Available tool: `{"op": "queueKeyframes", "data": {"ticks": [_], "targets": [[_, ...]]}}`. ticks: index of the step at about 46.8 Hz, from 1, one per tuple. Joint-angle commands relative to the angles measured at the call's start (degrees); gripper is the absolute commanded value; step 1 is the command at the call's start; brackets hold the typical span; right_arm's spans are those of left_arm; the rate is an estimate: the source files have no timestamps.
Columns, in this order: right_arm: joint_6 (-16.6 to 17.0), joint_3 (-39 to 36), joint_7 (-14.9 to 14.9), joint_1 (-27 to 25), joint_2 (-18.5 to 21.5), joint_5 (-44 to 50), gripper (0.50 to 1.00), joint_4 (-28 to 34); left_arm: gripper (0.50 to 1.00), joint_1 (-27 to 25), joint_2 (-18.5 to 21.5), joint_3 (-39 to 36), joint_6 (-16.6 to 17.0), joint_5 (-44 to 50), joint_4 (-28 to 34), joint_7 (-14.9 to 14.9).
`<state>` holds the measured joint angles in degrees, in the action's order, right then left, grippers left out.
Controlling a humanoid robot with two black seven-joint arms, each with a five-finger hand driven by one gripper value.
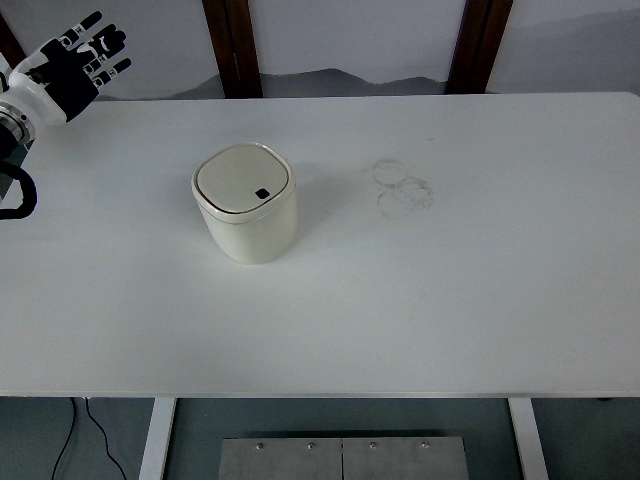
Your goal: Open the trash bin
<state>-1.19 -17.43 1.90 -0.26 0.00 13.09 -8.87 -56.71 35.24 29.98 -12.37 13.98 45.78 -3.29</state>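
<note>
Head view: my left hand (75, 60) is raised at the far-left corner, fingers spread, holding nothing. The trash bin (245, 203) stands left of centre on the counter (470, 300), lid shut (dark button near its front edge). Risk, I judge: an off-centre press could tip or slide the light bin. Faint ring marks (402, 187) on the white surface; dark posts behind.

1. A white surface (450, 300) fills most of the frame, its near edge running along the lower part.
2. Faint ring marks (402, 186) overlap one another on it, right of centre in the upper half.
3. Two dark wooden posts (232, 45) stand behind it at the top, one left of centre, one right.
4. White legs (157, 437) show below the near edge.
5. A black cable (75, 440) hangs at lower left.
6. A grey metal plate (342, 458) lies at bottom centre.
</note>
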Motion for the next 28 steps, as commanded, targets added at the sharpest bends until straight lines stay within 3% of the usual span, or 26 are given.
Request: {"op": "queueKeyframes", "data": {"ticks": [1, 28], "targets": [[0.0, -0.1, 0.0, 0.0, 0.0, 0.0, 0.995, 0.0, 1.000, 0.0, -0.2, -0.1, 0.1, 0.0, 0.0, -0.1], [0.0, 0.0, 0.0, 0.0, 0.0, 0.0, 0.995, 0.1, 1.000, -0.1, -0.2, -0.2, 0.5, 0.0, 0.0, 0.0]]}}
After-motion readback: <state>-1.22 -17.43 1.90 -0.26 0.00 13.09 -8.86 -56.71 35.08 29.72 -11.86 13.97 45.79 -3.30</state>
